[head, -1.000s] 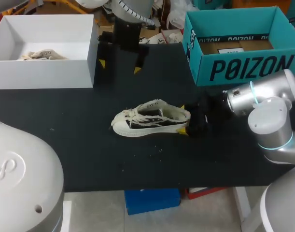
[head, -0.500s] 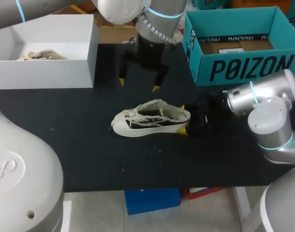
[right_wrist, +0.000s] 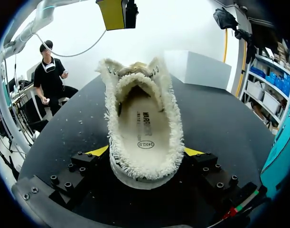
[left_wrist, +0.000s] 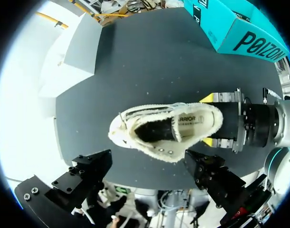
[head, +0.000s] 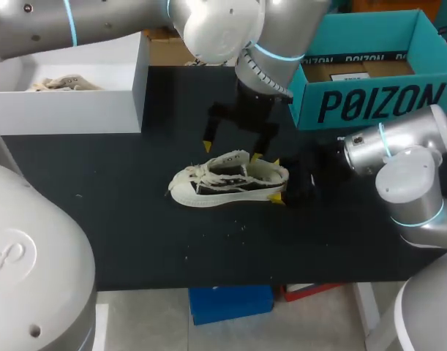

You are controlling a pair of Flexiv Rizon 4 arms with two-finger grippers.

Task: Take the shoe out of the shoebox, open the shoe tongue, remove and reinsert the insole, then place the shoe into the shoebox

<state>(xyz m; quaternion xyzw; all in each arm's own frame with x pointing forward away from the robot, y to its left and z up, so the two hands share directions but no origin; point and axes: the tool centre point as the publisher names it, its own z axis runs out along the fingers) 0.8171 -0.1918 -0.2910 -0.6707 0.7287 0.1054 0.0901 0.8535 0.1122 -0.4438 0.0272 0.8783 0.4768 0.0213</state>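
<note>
A cream low-top shoe [head: 227,179] lies on its sole on the black table [head: 121,219], toe toward the left. My right gripper [head: 278,179] is shut on its heel, with a yellow tip against each side. In the right wrist view the shoe [right_wrist: 142,128] points away from the gripper [right_wrist: 145,153], and the printed insole shows inside it. My left gripper [head: 232,150] hangs open just above and behind the shoe's opening. From the left wrist, the shoe [left_wrist: 163,130] lies ahead of the open left gripper [left_wrist: 148,160]. Nothing is between its black fingers [left_wrist: 88,171].
A white shoebox [head: 69,102] stands at the back left with a second cream shoe [head: 62,82] inside. An open teal box [head: 369,99] stands at the back right, close behind my right arm [head: 399,146]. Small crumbs dot the table in front of the shoe.
My left arm has swung from the back of the table forward and to the right, and now hangs over the shoe. The right gripper and the shoe have not moved.
</note>
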